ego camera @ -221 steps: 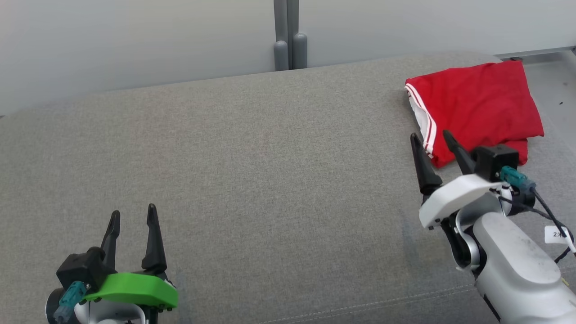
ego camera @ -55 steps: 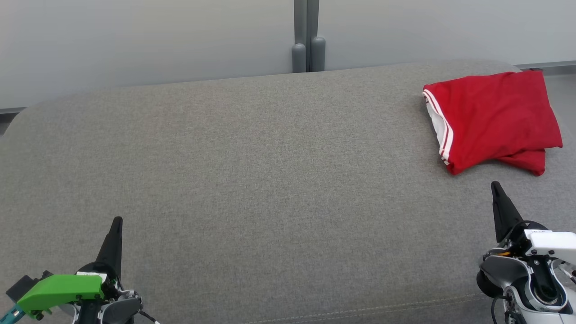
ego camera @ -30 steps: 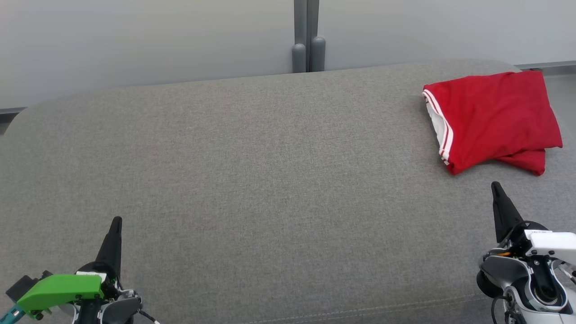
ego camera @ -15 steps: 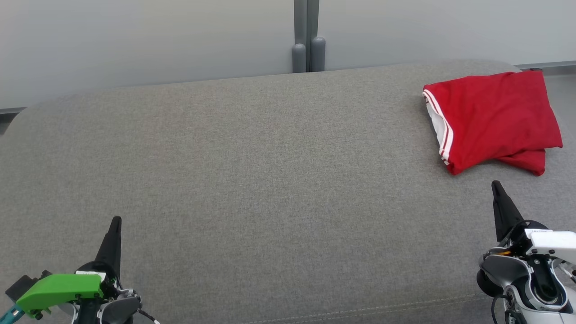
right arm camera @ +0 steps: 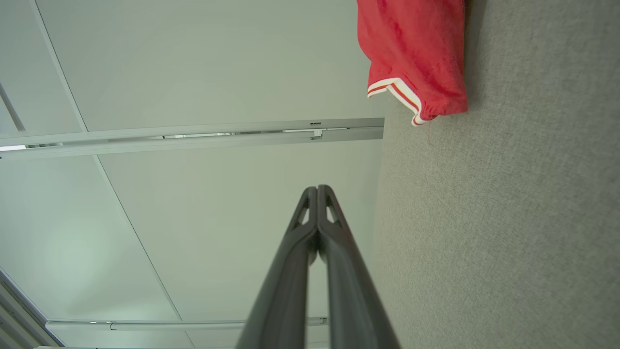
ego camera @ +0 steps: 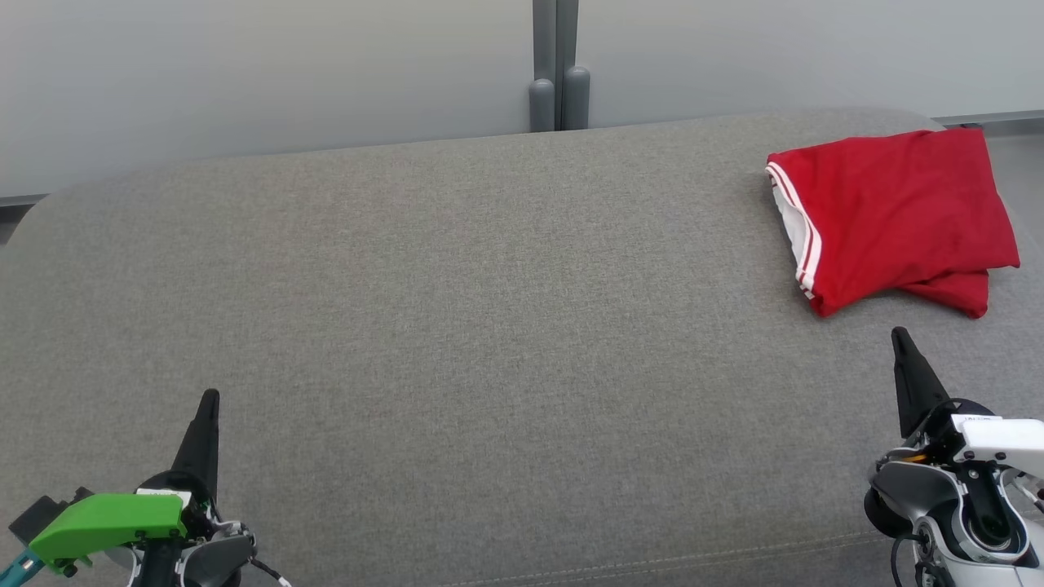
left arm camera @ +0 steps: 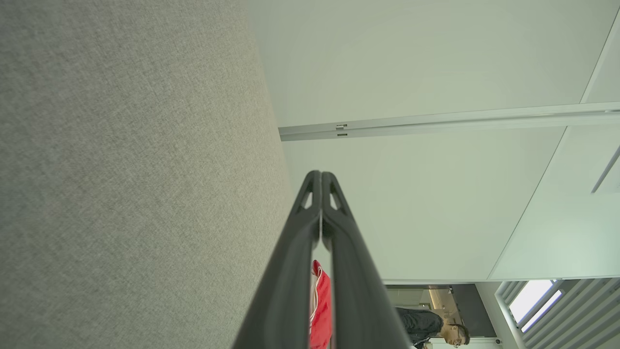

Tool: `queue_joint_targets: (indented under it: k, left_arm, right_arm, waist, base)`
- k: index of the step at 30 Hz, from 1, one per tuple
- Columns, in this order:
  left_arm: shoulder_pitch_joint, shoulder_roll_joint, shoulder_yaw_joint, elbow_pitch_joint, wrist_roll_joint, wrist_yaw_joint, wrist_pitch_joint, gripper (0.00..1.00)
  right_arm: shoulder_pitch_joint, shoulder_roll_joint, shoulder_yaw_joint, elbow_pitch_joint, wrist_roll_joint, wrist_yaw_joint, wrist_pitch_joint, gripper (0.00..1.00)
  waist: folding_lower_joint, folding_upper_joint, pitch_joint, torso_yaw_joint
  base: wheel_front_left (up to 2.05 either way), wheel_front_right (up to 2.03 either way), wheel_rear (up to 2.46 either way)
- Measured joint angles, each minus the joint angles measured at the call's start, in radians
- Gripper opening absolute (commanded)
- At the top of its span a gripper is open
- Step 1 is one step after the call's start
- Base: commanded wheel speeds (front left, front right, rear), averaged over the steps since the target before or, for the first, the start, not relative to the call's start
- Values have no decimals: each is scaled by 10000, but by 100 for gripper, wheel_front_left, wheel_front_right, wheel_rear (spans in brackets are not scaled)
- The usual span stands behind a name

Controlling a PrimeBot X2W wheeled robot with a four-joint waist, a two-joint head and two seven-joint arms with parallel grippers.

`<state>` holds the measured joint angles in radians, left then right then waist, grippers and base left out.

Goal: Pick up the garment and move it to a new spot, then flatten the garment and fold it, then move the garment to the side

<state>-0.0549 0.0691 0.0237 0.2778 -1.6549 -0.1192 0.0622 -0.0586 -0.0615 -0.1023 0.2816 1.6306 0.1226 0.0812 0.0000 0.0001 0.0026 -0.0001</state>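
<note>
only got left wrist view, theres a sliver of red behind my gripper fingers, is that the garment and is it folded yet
Observer: Yes. The head view shows the red garment folded over on itself, lying at the far right of the grey cushion.
Operator: which way does the striped hem face
Observer: The striped hem faces the robot's left, toward the middle of the cushion.
Operator: is the right gripper on it
Observer: No. The right gripper is shut and sits nearer the robot than the garment, with bare cushion between them.
</note>
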Motion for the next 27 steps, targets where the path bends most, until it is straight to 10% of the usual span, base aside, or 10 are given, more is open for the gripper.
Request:
queue_joint_targets:
  k: [27]
  left_arm:
    - [-5, -2, 17, 19, 0, -10, 71, 0]
  right_arm:
    - [0, 4, -19, -6, -2, 0, 2, 0]
  waist:
    - [0, 0, 1, 1]
  base:
    - [0, 0, 0]
